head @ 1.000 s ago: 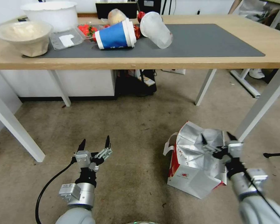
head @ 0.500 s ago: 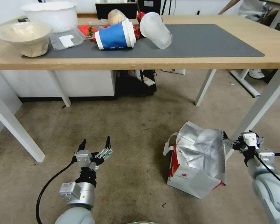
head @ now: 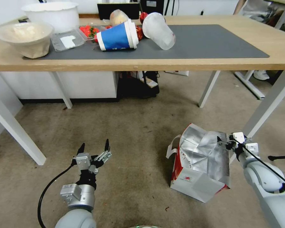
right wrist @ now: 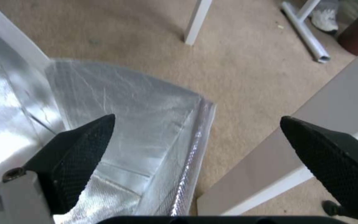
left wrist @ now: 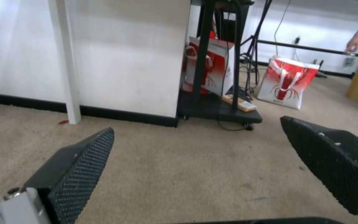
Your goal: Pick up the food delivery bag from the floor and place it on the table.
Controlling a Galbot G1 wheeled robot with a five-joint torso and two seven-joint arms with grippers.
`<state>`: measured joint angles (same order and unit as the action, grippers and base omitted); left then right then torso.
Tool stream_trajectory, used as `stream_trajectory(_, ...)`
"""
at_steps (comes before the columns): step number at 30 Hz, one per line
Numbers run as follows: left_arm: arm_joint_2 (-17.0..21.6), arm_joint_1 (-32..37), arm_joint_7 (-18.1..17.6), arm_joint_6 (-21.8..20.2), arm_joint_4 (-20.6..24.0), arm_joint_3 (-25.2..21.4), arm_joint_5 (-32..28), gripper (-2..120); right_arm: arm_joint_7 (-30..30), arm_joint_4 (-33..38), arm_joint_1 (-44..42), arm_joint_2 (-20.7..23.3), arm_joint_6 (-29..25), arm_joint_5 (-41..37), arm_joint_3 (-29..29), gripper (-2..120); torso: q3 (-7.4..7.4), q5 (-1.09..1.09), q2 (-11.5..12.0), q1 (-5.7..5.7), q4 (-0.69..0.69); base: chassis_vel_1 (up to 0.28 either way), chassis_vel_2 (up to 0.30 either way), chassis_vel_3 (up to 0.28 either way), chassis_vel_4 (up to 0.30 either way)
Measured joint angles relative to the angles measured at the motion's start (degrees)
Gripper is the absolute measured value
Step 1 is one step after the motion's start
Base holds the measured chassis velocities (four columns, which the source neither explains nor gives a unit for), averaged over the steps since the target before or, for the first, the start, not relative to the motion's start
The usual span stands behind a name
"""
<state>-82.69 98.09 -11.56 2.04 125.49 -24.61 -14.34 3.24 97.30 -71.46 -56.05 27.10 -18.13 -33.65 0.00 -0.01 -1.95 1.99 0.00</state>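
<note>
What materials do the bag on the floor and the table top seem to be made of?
The bag: outside looks like white paper, creased and matte; the inside looks like shiny, crinkled silver foil. The table: top looks like light wood or wood laminate, with visible grain; a matte dark grey mat lies on it.

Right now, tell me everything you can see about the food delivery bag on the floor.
The food delivery bag is a white paper bag with a red side panel, crinkled silver foil lining, a white loop handle and a small round red logo. It sits crumpled and leaning on the floor beside a white table leg, mouth gaping open. The right gripper, fingers open, straddles the foil rim at its far right edge.
</note>
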Motion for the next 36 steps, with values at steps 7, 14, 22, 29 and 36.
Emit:
stream_trajectory(7,-0.24,0.41,-0.24,-0.08,0.64,-0.21,0.31,100,0.07,-1.26,0.97,0.53,0.84,-0.27,1.23,100,0.00,0.01,-0.01,0.00,0.00,0.000,0.000,0.000,0.000)
stream_trajectory(14,-0.66,1.33,-0.38,0.54,1.37,-0.16,0.61,100,0.96,-2.88,2.94,0.61,3.53,-2.54,3.48,87,0.00,0.01,-0.01,0.00,0.00,0.000,0.000,0.000,0.000)
stream_trajectory(22,-0.84,2.23,-1.11,1.30,2.31,-0.16,0.33,100,2.02,-3.85,3.55,0.24,5.32,-2.56,4.40,59,0.00,0.01,-0.02,0.00,0.00,0.000,0.000,0.000,0.000)
stream_trajectory(29,-0.95,2.17,-1.37,1.32,2.56,-0.37,0.07,100,1.80,-4.11,3.25,-0.33,5.56,-2.04,4.42,34,0.00,0.01,-0.03,0.00,0.00,0.000,0.000,0.000,0.000)
stream_trajectory(36,-1.09,2.05,-1.57,1.81,2.09,-0.34,0.06,100,1.61,-4.17,3.31,-0.76,5.57,-1.85,4.80,6,0.00,0.01,-0.03,0.00,0.00,0.000,0.000,0.000,0.000)
